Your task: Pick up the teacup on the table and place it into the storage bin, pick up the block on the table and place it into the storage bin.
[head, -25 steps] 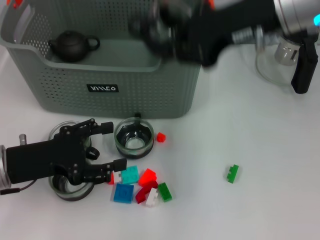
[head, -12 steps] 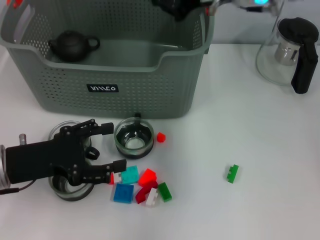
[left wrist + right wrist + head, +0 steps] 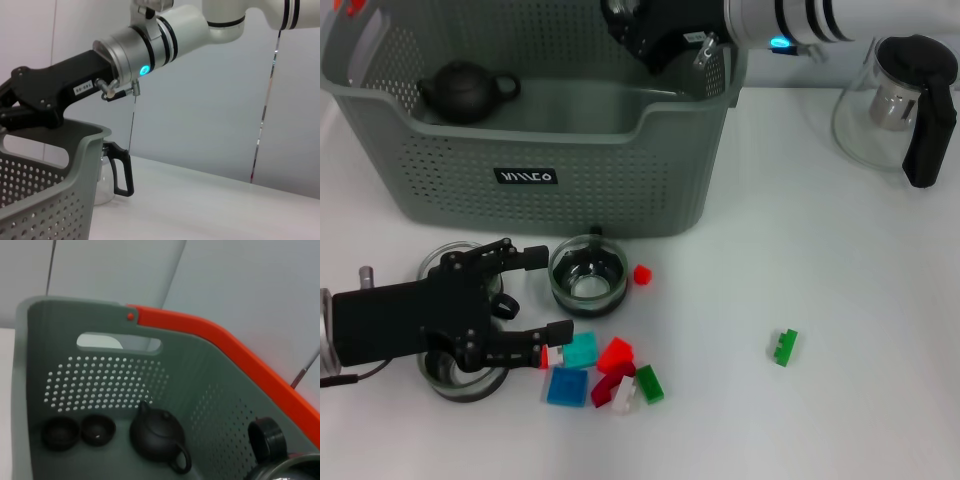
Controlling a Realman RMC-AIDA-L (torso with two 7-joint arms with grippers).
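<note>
- The right gripper (image 3: 655, 30) hung over the storage bin (image 3: 530, 175); I cannot tell its grip.
- The left gripper (image 3: 552, 293) sat released beside a glass teacup (image 3: 588, 275) and a teal block (image 3: 582, 350) on the table (image 3: 840, 300).

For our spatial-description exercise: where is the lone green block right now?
In the head view, the green block lies alone on the white table on the robot's right, apart from the block cluster near the left gripper.
</note>
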